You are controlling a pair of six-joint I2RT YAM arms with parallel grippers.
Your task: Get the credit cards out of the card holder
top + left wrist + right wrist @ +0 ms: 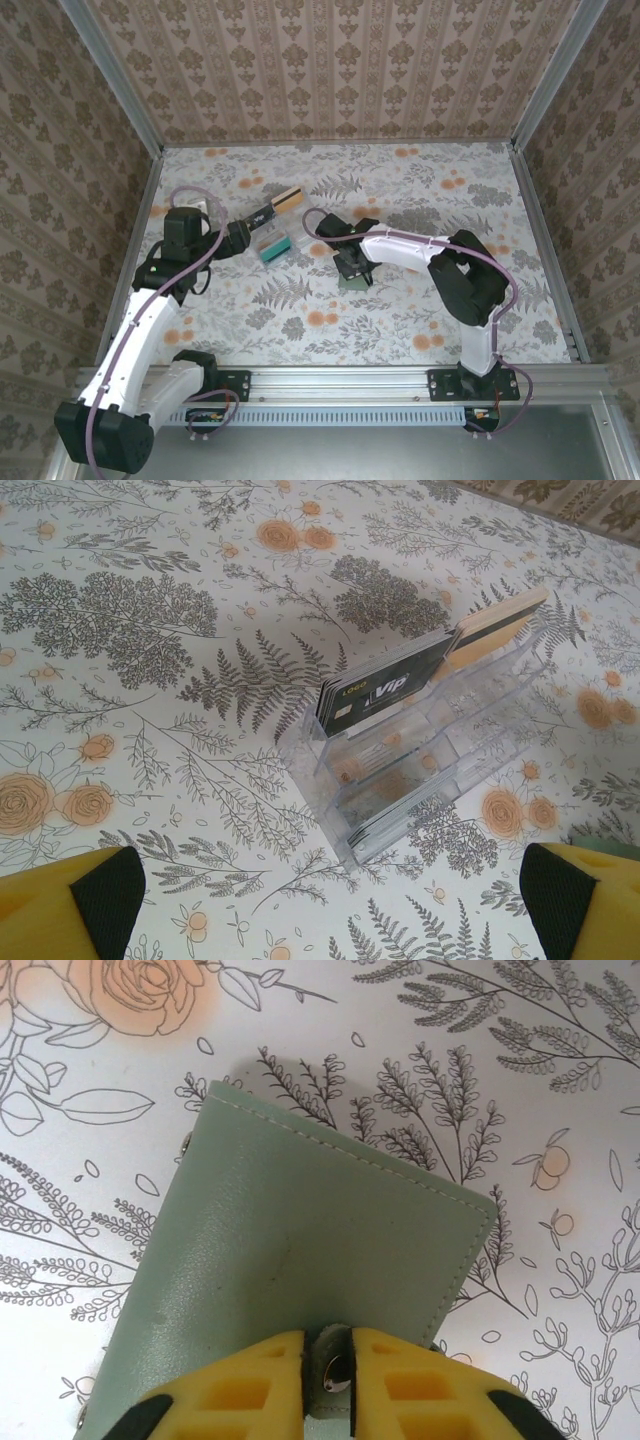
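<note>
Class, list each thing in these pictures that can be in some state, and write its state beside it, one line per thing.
Wallet: folded shut, outer side up.
Right gripper: shut on the wallet's snap tab.
Left gripper: open, holding nothing.
Clear stand: upright, cards in its top tier.
Black card: standing in the stand.
Tan card: standing in the stand, next to the black card.

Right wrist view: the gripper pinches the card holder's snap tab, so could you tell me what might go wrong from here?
1. The right gripper grips only the small snap tab of the card holder, so a pull could slip off it.
2. Nothing pins the holder down: the left gripper hangs open over by the clear card rack. The whole holder may lift or slide instead of opening.
</note>
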